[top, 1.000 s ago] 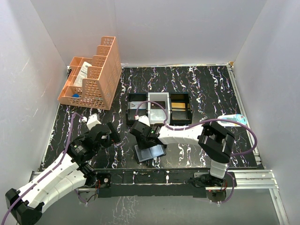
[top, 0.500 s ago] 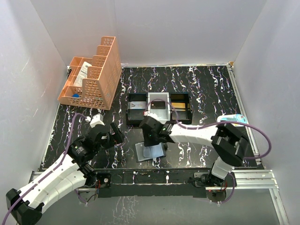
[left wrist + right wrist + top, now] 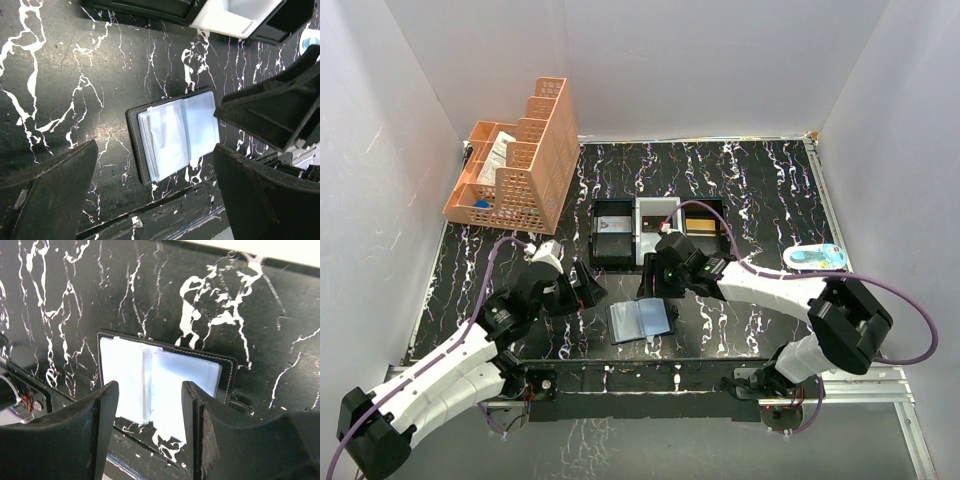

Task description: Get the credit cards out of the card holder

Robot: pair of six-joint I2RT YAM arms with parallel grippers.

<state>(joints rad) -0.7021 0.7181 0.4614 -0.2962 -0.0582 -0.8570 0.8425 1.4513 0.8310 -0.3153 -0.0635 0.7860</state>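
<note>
Enclosure: plain pale walls (image 3: 700, 70) close the work area on three sides. The table top (image 3: 770, 190) is black with white marble veining and some faint purple streaks. A metal rail (image 3: 860, 375) runs along its near edge, where both arm bases are bolted.

Fixtures: an orange lattice basket (image 3: 520, 165) with stepped compartments stands in the far-left corner, against the left wall. A three-compartment tray (image 3: 660, 230) sits near mid-table, black at either end and white in the middle. A small pale-blue object (image 3: 815, 257) lies by the right edge; its kind cannot be made out.

Task item: the card holder (image 3: 642, 320) lies flat and spread open on the table top, in front of the tray and close to the near edge. Its inner side faces up, showing clear sleeves (image 3: 172, 135) inside a dark stitched border. Whether cards sit in the sleeves cannot be told.

Left gripper (image 3: 585, 287): just left of the card holder, jaws spread to their widest, nothing between them and no contact with the holder.

Right gripper (image 3: 150, 387): above the far edge of the card holder, between it and the tray. Its jaws are partly apart. Its wrist view shows the open holder through the gap – nothing is gripped, and the fingers (image 3: 105, 410) look clear of the cover
</note>
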